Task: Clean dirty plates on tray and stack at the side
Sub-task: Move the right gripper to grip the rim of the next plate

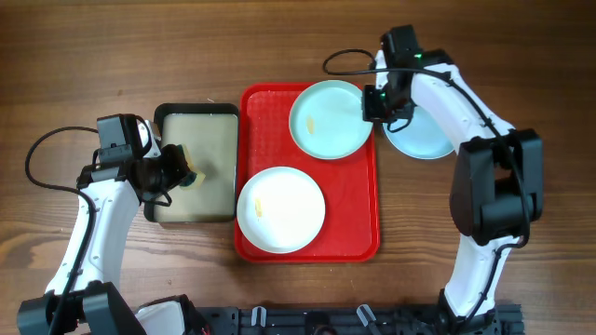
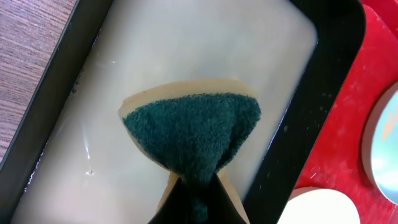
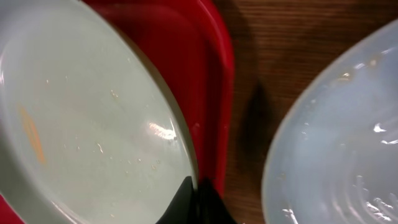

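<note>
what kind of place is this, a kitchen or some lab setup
Most likely a lab tabletop set up for a dishwashing test, not a real kitchen. Two robot arms work at a bare wooden table, a red tray holds dirty plates, and the left claw holds a sponge over a small basin instead of a sink.

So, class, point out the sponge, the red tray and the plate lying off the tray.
sponge (image 2: 193, 134), left wrist view, on its green scouring face.
red tray (image 1: 354, 200), overhead view, on its bare floor.
plate off the tray (image 1: 424, 140), overhead view, on its visible surface.
</note>
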Robot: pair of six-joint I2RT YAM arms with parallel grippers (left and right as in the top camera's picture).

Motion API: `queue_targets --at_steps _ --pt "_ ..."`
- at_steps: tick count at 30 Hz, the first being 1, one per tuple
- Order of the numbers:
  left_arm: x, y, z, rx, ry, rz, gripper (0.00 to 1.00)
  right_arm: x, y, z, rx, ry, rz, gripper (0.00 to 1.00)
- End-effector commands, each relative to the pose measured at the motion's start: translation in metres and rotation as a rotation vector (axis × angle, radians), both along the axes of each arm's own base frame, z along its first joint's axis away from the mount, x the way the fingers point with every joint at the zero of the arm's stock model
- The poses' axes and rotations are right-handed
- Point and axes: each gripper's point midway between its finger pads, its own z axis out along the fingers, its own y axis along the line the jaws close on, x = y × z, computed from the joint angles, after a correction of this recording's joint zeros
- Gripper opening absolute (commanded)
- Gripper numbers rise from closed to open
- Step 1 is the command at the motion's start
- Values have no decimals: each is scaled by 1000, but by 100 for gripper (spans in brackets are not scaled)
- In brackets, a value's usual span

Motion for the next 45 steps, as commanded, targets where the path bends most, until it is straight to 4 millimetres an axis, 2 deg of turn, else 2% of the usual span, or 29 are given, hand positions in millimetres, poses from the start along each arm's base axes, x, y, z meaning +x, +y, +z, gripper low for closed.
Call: queue_targets --at_steps 1,5,8,15,19,23,24,25,28,32,34,36,37,40,42,45 --pt "1 -3 2 -10 -12 -5 5 6 24 10 25 -38 -33 4" --pt "1 -3 2 -10 -12 -5 5 -1 42 8 33 -23 -47 4" --pt "1 -3 2 -10 -12 -5 5 2 52 10 48 -37 -94 4" --pt "1 -3 2 -10 -12 -5 5 11 53 8 32 -85 -133 4" --pt "1 -3 2 -10 -12 -5 5 3 59 -9 41 -75 -151 4" --pt "2 -2 3 -9 -16 -5 5 -1 64 -11 44 -70 -137 5" --pt "2 -2 3 -8 -18 -5 5 -2 68 -11 53 -65 -130 8" --pt "3 -2 3 -8 -22 -6 5 -2 68 -11 51 -67 -126 18" --pt "3 -2 3 -8 -23 -6 5 0 64 -11 31 -88 -64 41" --pt "4 -2 4 -8 -24 -6 4 13 52 6 56 -110 -43 46" --pt "9 -1 6 -1 -50 -7 4 17 58 29 169 -106 10 47" --pt "18 1 12 19 -89 -34 4 20 52 44 194 -112 -3 48" --pt "22 1 17 25 -106 -42 4 20 47 50 191 -120 -1 49" --pt "54 -1 62 79 -230 -99 4 8 41 50 168 -89 32 54" --pt "71 -6 98 156 -292 -153 4 3 37 42 150 -70 36 58" --pt "86 -3 153 331 -352 -158 4 2 39 35 160 -66 8 59"
